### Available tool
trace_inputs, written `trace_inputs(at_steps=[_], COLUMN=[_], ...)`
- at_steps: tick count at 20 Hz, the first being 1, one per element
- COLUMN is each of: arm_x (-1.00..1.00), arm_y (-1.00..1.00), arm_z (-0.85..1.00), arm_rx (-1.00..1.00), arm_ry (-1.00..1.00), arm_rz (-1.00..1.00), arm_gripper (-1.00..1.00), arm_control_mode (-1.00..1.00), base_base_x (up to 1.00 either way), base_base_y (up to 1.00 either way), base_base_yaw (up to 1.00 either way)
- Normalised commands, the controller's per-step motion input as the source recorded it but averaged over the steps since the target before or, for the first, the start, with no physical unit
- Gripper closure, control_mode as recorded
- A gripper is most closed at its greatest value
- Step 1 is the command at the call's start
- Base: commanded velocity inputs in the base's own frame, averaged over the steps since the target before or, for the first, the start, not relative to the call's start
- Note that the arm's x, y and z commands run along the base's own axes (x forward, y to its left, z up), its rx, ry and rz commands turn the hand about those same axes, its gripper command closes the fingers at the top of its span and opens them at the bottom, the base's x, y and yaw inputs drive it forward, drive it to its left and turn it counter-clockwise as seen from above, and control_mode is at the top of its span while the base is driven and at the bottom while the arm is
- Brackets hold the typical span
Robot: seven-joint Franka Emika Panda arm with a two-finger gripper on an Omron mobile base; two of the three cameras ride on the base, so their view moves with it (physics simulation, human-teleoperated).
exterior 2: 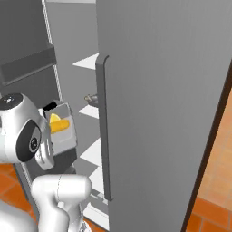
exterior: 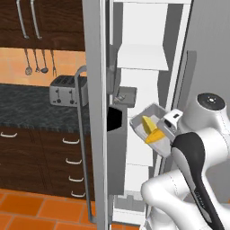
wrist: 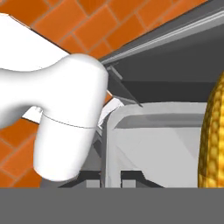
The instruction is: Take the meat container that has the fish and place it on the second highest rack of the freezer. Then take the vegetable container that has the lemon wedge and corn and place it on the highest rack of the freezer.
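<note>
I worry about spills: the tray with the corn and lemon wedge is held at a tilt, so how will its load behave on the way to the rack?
The tray looks stiff and shallow, so it should hold its shape in the gripper. The corn is round and may roll toward the low side. The lemon wedge is small, probably light, and could slide.

No text, label, brand, number or sign can be read on anything.

Kitchen, toaster [exterior: 63, 90] (counter), open freezer [exterior: 101, 112]
</note>
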Motion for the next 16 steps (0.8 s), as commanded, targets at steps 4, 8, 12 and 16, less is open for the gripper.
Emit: trace_inputs(at_steps=[4, 8, 12, 16], arm_x=[-0.13, -0.03, 0.0, 0.05], arm_y=[0.0, 0.04, 0.02, 0.05], arm_z=[0.57, 0.61, 0.83, 0.72], arm_rx=[0.08, 0.04, 0.13, 0.11], arm_ry=[-0.16, -0.16, 0.0, -0.11], arm_rz=[-0.02, -0.14, -0.15, -0.05], arm_gripper=[1.0, 1.0, 1.0, 1.0], arm_control_mode=[-1.0, -1.0, -1.0, -1.0], base_base_x=[0.0, 0.0, 0.0, 0.0], base_base_y=[0.0, 0.0, 0.0, 0.0], base_base_yaw=[0.0, 0.0, 0.0, 0.0])
